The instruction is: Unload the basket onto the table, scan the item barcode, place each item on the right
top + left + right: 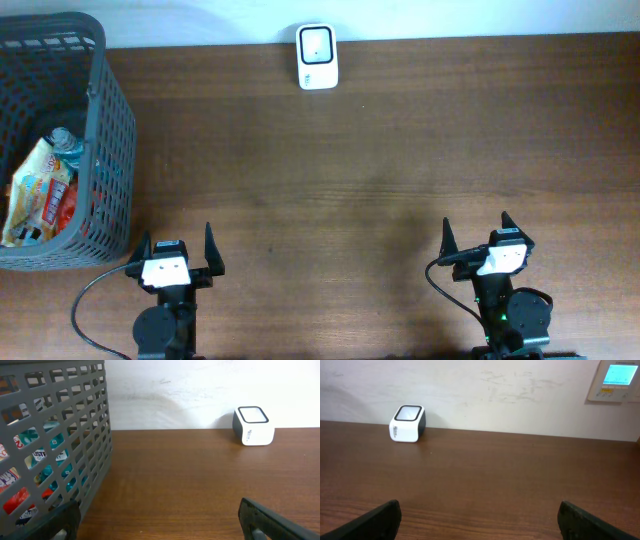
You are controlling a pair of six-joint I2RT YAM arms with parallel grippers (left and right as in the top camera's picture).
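Observation:
A white barcode scanner with a glass top stands at the table's far edge, near the middle; it also shows as the scanner and the scanner in the wrist views. Packaged items lie inside a grey mesh basket at the left; no barcode is readable. My left gripper is open at the near edge, just right of the basket, with nothing between its fingers. My right gripper is open at the near right, also empty.
The basket wall stands close on the left of my left gripper. Bare wood lies ahead of my right gripper. A wall panel with a lit screen hangs behind the table.

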